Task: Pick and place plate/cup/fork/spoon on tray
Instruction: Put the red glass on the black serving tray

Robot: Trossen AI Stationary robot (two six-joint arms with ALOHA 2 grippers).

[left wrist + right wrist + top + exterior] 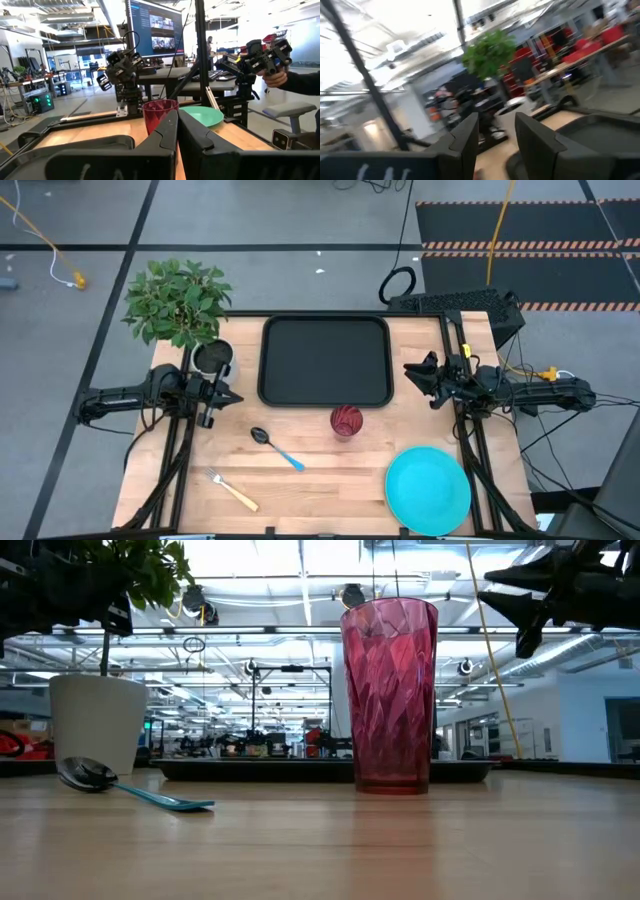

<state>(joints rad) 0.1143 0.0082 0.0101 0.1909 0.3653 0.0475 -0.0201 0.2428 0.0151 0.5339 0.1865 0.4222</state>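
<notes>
While both arms flank the tray (pixel 324 361), cup (pixel 346 421) stands near its rim.

My station sits in a big open robotics lab, exposed ceiling ducts and strip lights (pixel 300 600), large wall monitor (pixel 155 27) showing camera feeds, other arm rigs (pixel 122 70) on benches, hazard-striped floor mats (pixel 525 245), loose cables.

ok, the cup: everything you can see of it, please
The cup is a small dark red translucent tumbler, plastic by the look, with faceted walls that widen toward an open rim. It stands upright on the wooden table, just outside the tray and its near rim. It looks empty, and nothing grips or touches it.
</notes>
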